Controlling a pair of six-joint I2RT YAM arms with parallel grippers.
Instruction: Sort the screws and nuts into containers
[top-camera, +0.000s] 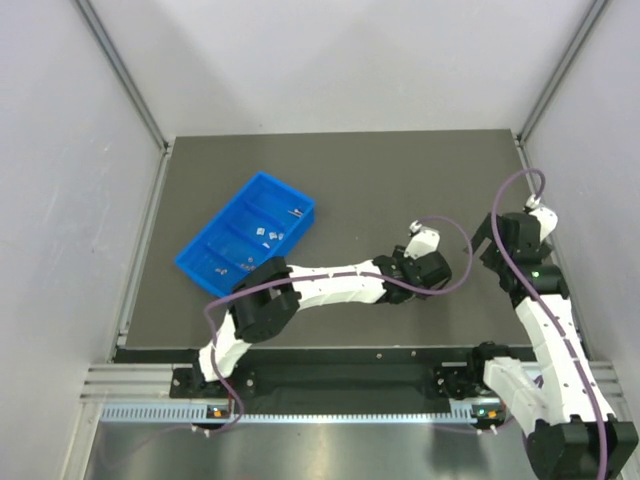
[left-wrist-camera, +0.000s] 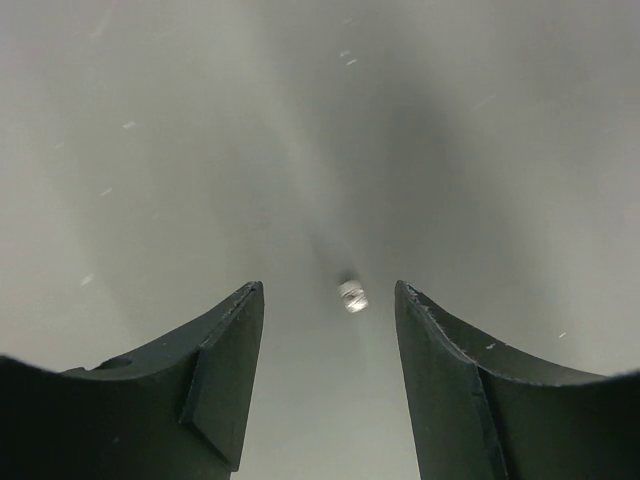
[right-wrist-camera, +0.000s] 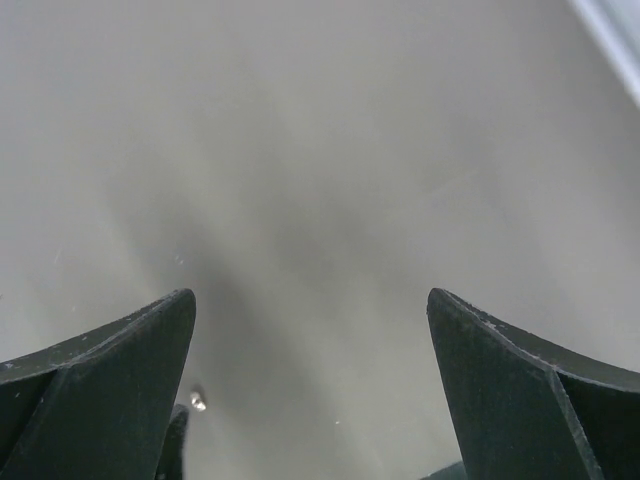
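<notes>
left gripper (left-wrist-camera: 328, 292) is hanging low over the table (left-wrist-camera: 150, 150), jaws standing partway apart and holding nothing. one nut (left-wrist-camera: 352, 296) is lying on the surface right in the gap between the two fingers, level with the tips, sitting a bit off-centre toward the finger on the right side of the left wrist view and not touching either one. it is squat and roundish with no real long axis, so wrist angle is probably not mattering much; the coming move is likely turning on dropping straight down and closing, maybe nudging slightly toward that side to centre it. right gripper (right-wrist-camera: 310, 300) is sitting at the right side of the table, jaws spread wide and empty, with a tiny bright speck (right-wrist-camera: 198, 401) lying just beside the finger on the left of its view; too small to tell if it is a nut or a screw. the left arm is clearly the nearer one for the nut in its jaws. farther off, the blue tray (top-camera: 205, 250) is lying well apart at the far left, angled, with small silver pieces (top-camera: 268, 233) resting in several compartments.
</notes>
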